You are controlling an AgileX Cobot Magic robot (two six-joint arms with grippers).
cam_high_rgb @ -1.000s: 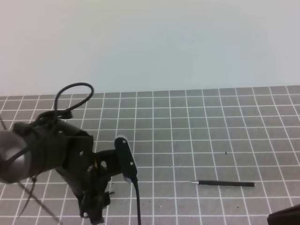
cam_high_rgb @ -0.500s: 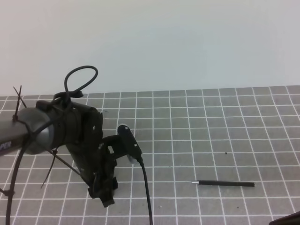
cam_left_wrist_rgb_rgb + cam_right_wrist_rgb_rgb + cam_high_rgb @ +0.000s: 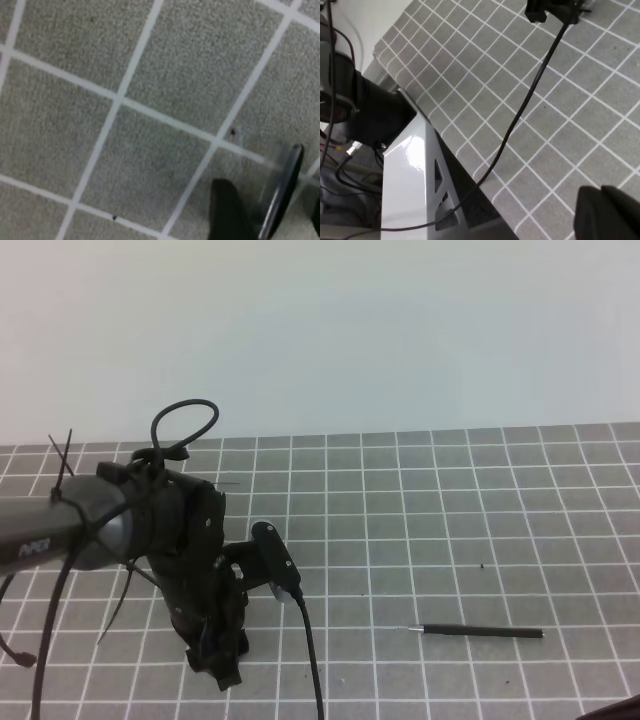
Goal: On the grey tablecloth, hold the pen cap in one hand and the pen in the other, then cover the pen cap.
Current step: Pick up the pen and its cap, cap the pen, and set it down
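Pale blank wall across the upper half of the exterior high view; below it, grey tablecloth (image 3: 450, 500) with its white grid running to the bottom edge.

Lying flat at lower right of that view: pen (image 3: 480, 631), nearly level with the frame's bottom edge, silver tip toward the left, no gripper touching it. Well apart from the arm at lower left.

Reaching in from the left edge at lower left: left gripper (image 3: 220, 668), pointed down at the cloth, tips just above or on the fabric, impossible to say which. Black wrist camera (image 3: 275, 562) standing out from its right side, with cable (image 3: 310, 660) dropping to the bottom edge. Looped black cable and zip ties on top of the arm.

From the left wrist view: cloth close up, blurred, with dark fingers (image 3: 227, 210) in the lower right corner. Spread of the jaws not readable from any view; dark pen cap with a shiny clip between them.

Barely in frame at the extreme lower right corner: right gripper (image 3: 615, 708), a dark sliver, jaws together, clear of the pen.
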